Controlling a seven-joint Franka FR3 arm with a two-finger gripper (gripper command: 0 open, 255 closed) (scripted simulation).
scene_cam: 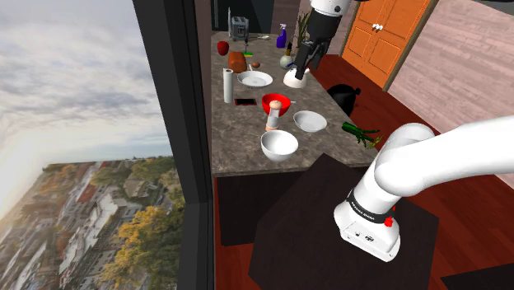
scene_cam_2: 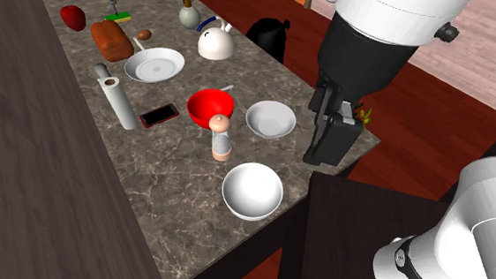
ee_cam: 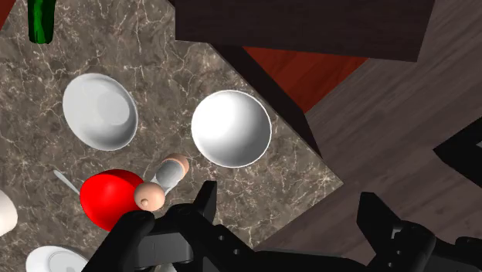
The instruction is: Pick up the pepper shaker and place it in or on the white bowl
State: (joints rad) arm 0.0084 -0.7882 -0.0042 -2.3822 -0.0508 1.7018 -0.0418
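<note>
- A white bowl (scene_cam_2: 252,190) sat nearest the stand, close to the corner of the veined counter (scene_cam_2: 171,218).
- Just beyond it the pepper shaker (scene_cam_2: 222,140) stood upright on the counter. Its long axis was vertical and its rounded tan cap pointed up above a grey body.
- The gripper (ee_cam: 287,207) hung high over the counter's edge, well apart from the shaker, its fingers spread and grasping nothing.
- A red bowl (scene_cam_2: 210,108) lay just behind the shaker, with a second white bowl (scene_cam_2: 270,119) beside it at the second exterior view's right.
- Farther back were a phone (scene_cam_2: 159,115), a paper roll (scene_cam_2: 118,101) and a white plate (scene_cam_2: 154,65).
</note>
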